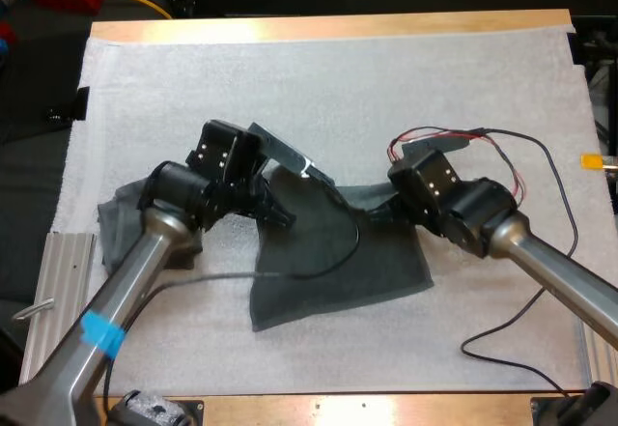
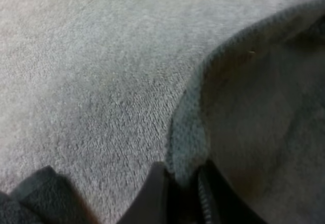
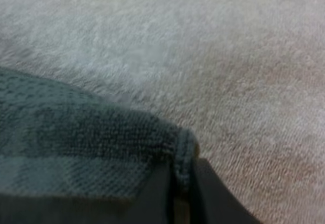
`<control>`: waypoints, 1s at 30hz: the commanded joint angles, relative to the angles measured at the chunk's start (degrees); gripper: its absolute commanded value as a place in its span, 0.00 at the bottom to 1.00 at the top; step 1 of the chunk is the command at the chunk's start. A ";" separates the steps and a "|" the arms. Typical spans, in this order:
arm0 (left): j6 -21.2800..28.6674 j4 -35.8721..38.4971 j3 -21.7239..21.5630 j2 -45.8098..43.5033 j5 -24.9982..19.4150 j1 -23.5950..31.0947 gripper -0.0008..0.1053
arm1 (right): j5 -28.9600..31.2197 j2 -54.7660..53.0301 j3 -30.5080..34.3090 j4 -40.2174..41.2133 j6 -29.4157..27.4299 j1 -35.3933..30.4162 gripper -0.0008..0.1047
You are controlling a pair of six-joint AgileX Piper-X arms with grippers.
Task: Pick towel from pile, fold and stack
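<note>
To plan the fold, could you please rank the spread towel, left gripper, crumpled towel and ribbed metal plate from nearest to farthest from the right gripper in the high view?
From the right gripper:
1. spread towel, pinched in it.
2. left gripper, at the towel's other side.
3. crumpled towel, by the left arm.
4. ribbed metal plate, table's left edge.

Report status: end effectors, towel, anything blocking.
Left end effector shut on spread towel, at its edge. Right end effector shut on its corner. Crumpled towel off to the side, not blocking.

A white mat (image 1: 338,78) covers the wooden table (image 1: 319,28); darkness lies beyond its far edge.
</note>
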 commanded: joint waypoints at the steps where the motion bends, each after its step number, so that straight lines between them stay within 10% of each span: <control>1: 0.38 -1.50 -0.04 0.93 0.39 0.15 0.01 | -0.63 0.92 -0.05 -0.83 -0.24 -0.80 0.02; 21: 0.56 -8.63 -0.04 11.48 -4.42 2.23 0.10 | -0.91 11.16 -0.05 -15.10 -0.24 -2.65 0.02; 30: 0.67 -9.32 -0.04 11.48 -4.42 6.18 0.68 | 2.28 11.58 -0.05 -24.05 -0.24 -2.65 0.26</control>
